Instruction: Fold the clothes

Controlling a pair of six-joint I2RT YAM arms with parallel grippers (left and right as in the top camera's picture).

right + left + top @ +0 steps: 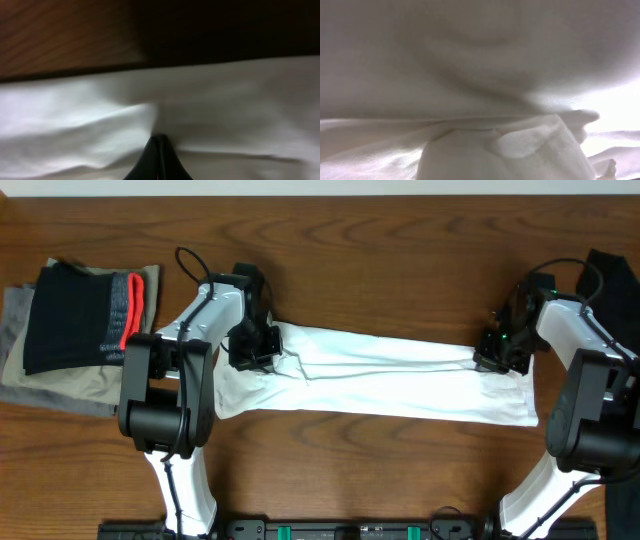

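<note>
White T-shirt (480, 75) cloth smothers my left wrist view, so I only judge the left fingers (255, 352) clamped on its bunched end, right fingers (152, 162) pinched together on the other, stretched across the counter (400, 260); I'd move my right hand faster than my left, keeping it taut.

overhead the light is bright and even, falling from above, and the picture is sharp from edge to edge. the white t-shirt (400, 380) is close to blown out, its folds only faint grey. the wooden table (380, 250) has a mild sheen and only short, soft shadows. the left wrist view is filled by cloth too near to focus, dim grey above and glaring white at the right edge. the right wrist view is blurred and dark at the upper right, with the right hand (159, 152) a black, soft-edged shape.
</note>
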